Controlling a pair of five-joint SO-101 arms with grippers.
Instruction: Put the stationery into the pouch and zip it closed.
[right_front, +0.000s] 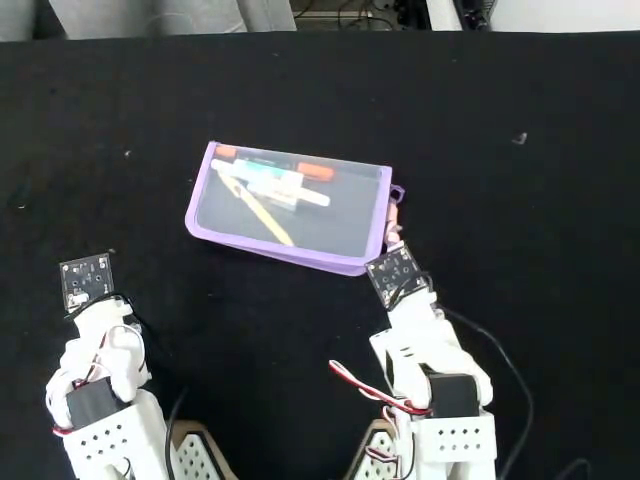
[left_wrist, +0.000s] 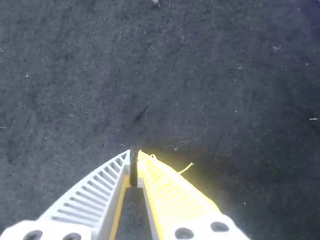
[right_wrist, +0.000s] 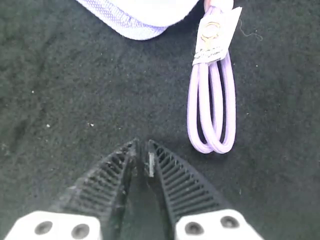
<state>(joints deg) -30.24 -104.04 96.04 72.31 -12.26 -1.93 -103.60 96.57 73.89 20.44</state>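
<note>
Lilac pouch (right_front: 290, 207) is lying on the black cloth (right_front: 500, 200) with the stationery (right_front: 270, 185) showing inside, so I am judging the filling done: right gripper (right_wrist: 141, 150) is sitting pinched empty just beside the pouch's cord loop (right_wrist: 212, 110), left gripper (left_wrist: 134, 160) pinched empty well apart from the pouch.

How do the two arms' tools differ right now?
The left tool has one white finger and one yellow; the right tool has black fingers. The left tool sits over bare black table, away from the pouch; the right tool sits beside the pouch's lilac cord loop. Both are shut.
</note>
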